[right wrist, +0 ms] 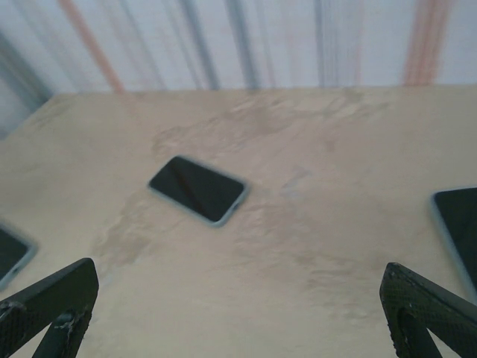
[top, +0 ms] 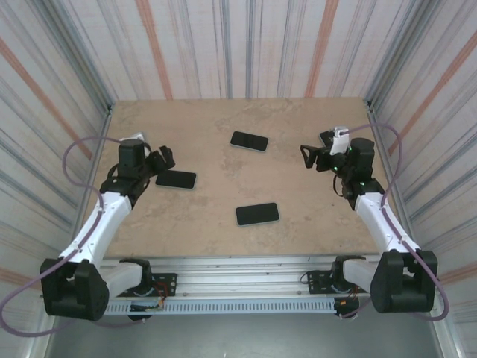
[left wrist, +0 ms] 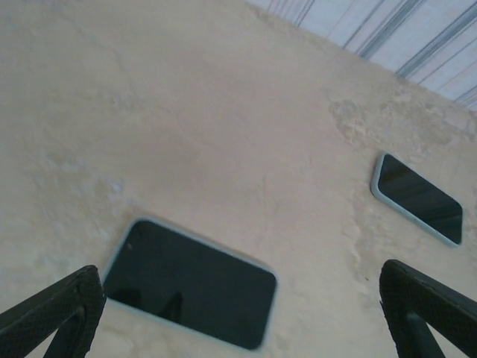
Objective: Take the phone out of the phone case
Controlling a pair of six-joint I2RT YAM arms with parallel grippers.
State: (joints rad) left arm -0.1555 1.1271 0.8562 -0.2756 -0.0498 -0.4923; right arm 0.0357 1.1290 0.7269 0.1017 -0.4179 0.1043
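Black phone (right wrist: 196, 188) inside pale case (right wrist: 234, 206); flat, screen up, slightly askew

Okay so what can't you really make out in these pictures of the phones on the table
- Top view: a far-right phone is mostly hidden behind the right tool.
- Right wrist view: a left-edge phone and a right-edge phone are cut off by the frame.
- Where phone ends and case begins: too small from above, blurred in the right wrist view.
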